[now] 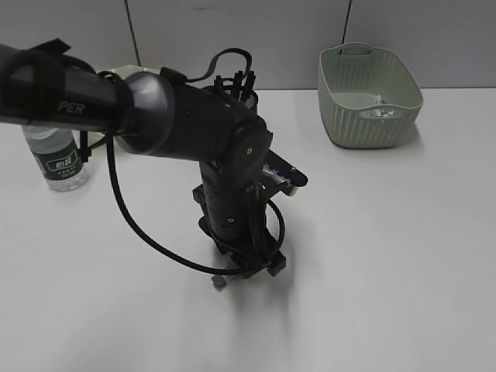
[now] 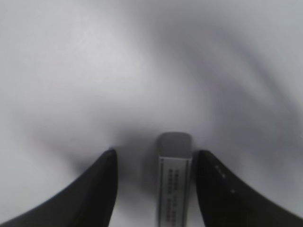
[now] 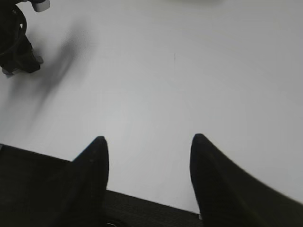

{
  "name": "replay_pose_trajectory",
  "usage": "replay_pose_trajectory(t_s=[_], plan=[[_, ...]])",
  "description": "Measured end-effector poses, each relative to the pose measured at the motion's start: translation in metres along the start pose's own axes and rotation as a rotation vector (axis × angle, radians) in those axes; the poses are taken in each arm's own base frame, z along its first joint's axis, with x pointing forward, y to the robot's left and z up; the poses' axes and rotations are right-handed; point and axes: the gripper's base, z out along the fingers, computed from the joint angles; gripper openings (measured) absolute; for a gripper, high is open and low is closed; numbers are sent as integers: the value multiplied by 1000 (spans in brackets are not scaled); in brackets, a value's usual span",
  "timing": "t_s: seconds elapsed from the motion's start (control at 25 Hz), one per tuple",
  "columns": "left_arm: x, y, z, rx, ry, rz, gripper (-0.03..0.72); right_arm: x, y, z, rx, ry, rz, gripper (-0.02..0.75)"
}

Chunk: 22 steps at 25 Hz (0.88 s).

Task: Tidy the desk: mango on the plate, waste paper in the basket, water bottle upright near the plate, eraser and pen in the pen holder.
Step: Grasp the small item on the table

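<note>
Office-like workstation: plain white desk (image 1: 403, 256), grey partition panels (image 1: 256, 39) behind, robot arm (image 1: 194, 124) mounted

Pale green woven-pattern basket (image 1: 370, 97)

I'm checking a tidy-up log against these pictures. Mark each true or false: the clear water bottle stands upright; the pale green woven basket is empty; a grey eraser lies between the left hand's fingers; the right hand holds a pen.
1. The clear plastic water bottle stands upright: true.
2. The pale green woven basket is empty: false, something white lies inside.
3. A grey paper-sleeved eraser lies between the left hand's fingers: true.
4. The right hand holds a pen: false, it is open over the bare white desk.
</note>
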Motion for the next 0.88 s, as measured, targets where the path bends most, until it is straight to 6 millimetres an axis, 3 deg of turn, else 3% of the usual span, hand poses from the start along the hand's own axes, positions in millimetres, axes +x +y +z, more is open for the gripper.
replay_pose_trajectory(t_s=[0.2,0.36,0.6,0.72,0.88], plan=[[0,-4,0,2,0,7,324,0,0,0,0,0,0,442],[0,-5,0,3,0,7,166,1,0,1,0,2,0,442],[-2,-4,-3,-6,1,14,153,1,0,1,0,2,0,442],[-16,0,-21,-33,-42,24,153,1,0,1,1,2,-1,442],[-48,21,-66,-70,-210,-4,153,0,0,1,1,0,-1,442]])
